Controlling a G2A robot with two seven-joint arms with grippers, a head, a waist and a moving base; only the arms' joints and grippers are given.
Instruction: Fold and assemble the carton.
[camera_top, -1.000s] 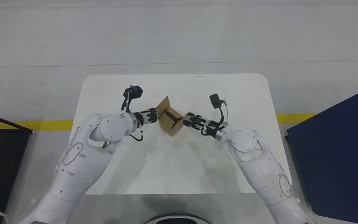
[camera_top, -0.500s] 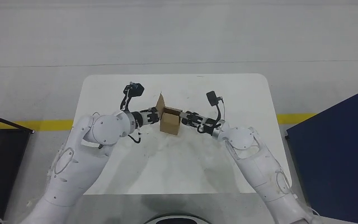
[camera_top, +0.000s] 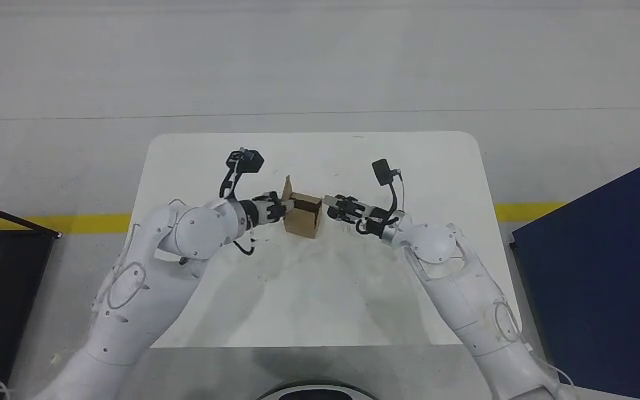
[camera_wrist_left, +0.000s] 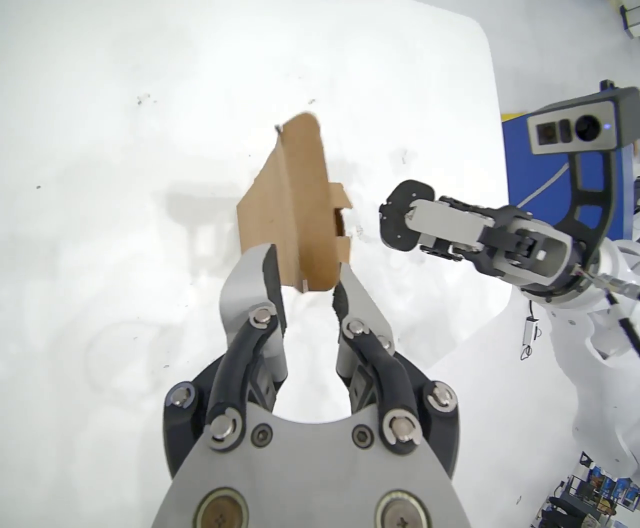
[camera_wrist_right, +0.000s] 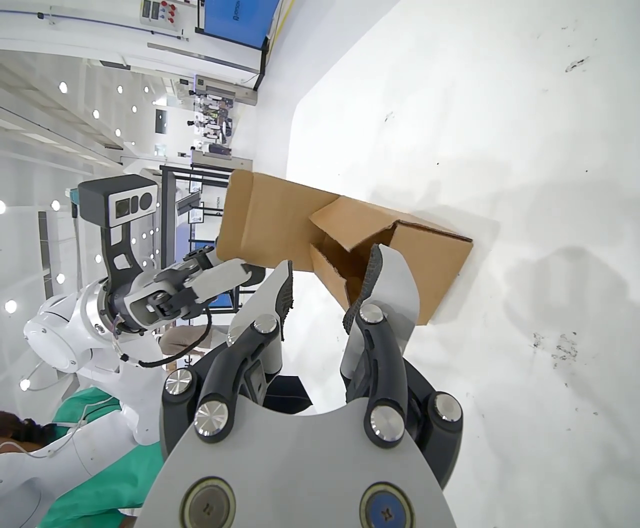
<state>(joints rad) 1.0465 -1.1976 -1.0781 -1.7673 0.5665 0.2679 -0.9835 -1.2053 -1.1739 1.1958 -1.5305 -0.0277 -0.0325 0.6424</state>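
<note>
Brown carton (camera_top: 305, 215) stands on the white table (camera_top: 400, 290) between both hands. The left hand (camera_wrist_left: 307, 277) is open at its flap end. The right hand (camera_wrist_right: 330, 260) is released, fingers spread at its open mouth.

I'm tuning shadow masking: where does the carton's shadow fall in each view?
Top view: only faint greying under the carton on the table; left wrist view: a soft grey patch beside it; right wrist view: a thin band edging its side.
</note>
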